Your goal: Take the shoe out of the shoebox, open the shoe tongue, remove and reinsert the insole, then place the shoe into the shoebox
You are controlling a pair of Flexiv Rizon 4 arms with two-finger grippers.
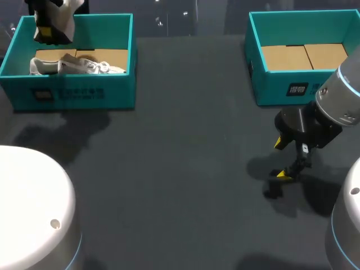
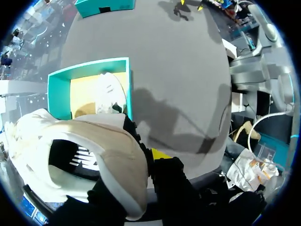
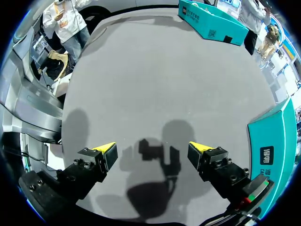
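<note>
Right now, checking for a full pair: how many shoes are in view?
2: one shoe in the left gripper above the left box, another shoe lying inside it.

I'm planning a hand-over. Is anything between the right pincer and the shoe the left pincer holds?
Nothing visible. The shoe hangs in the left pincer above its box. Only bare table lies between it and the open right pincer.
</note>
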